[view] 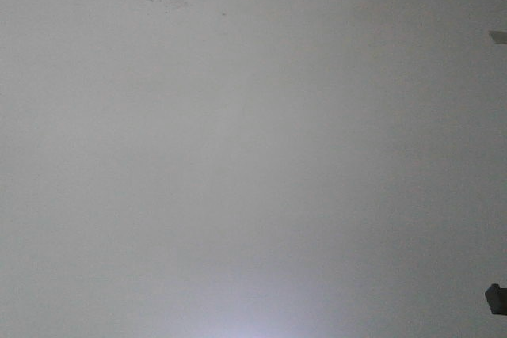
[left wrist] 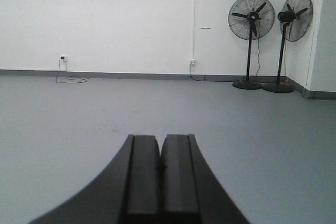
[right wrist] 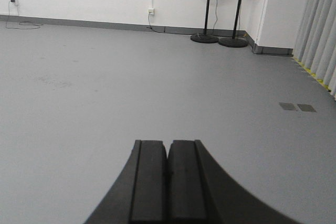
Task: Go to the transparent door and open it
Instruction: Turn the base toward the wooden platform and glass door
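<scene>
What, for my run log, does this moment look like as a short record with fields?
transparent door: not in any view
front view: blank pale surface
left pincer: shut, empty
right pincer: shut, empty
floor: grey
pedestal fans: two, by far white wall
curtain: right edge, right wrist view

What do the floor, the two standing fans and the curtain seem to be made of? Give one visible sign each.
Floor: probably painted concrete or vinyl, matte grey; seamless, faintly scuffed.
Fans: likely dark metal; thin wire guards, slim poles, flat bases.
Curtain: apparently pale fabric; soft vertical folds.
</scene>
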